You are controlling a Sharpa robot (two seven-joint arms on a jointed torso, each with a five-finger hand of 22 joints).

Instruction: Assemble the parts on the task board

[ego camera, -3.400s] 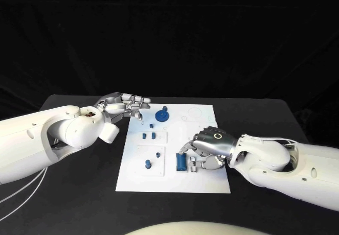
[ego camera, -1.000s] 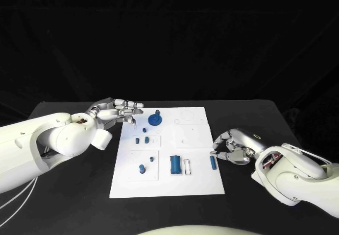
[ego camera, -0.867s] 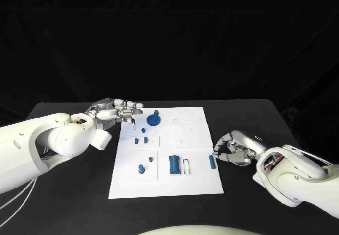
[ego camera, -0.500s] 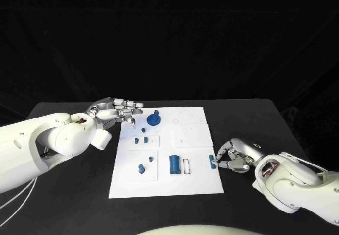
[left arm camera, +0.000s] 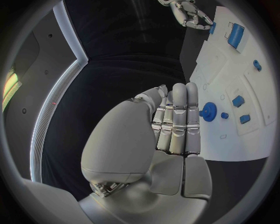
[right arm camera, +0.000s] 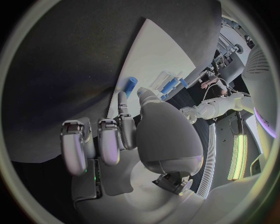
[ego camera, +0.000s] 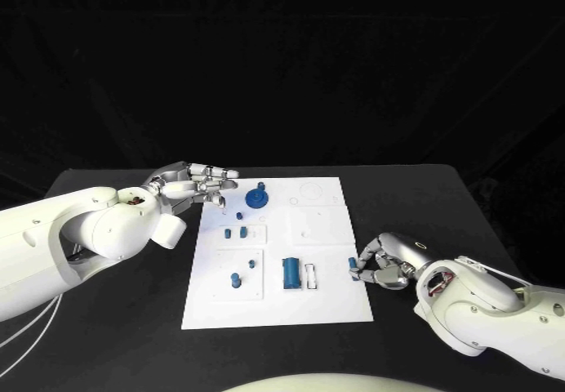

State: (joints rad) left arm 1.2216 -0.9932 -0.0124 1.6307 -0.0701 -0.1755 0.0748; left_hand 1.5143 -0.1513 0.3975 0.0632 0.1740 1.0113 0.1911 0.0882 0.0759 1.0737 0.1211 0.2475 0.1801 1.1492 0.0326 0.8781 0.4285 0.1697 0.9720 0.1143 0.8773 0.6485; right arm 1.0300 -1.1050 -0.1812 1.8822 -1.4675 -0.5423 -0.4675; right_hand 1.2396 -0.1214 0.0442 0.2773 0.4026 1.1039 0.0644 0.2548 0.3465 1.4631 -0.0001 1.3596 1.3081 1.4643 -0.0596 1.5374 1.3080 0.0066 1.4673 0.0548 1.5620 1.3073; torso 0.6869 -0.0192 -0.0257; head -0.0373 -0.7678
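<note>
The white task board [ego camera: 330,237] lies mid-table. My right hand [ego camera: 386,260] sits at the board's right edge and reaches for a small blue cylinder [ego camera: 352,263] with thumb and a finger; the cylinder [right arm camera: 129,84] sticks out past the fingertips on the board [right arm camera: 157,51]. My left hand [ego camera: 194,181] hovers at the board's far left corner with its fingers [left arm camera: 178,121] straight, side by side, holding nothing. A blue gear [ego camera: 259,197] stands near it, and the gear [left arm camera: 209,112] shows just beyond those fingers. A blue block [ego camera: 291,273] sits beside a white slot [ego camera: 311,276].
Several small blue pegs stand on the board's left half, among them a pair [ego camera: 236,233] and a low one [ego camera: 236,281]. Black table [ego camera: 424,204] surrounds the board. The left wrist view shows the right hand [left arm camera: 189,11] far across the board.
My right hand left the blue block, went to the board's right edge and is about to grasp the cylinder lying there; it now looks shorter, partly hidden by the hand. The left hand has stayed put.
</note>
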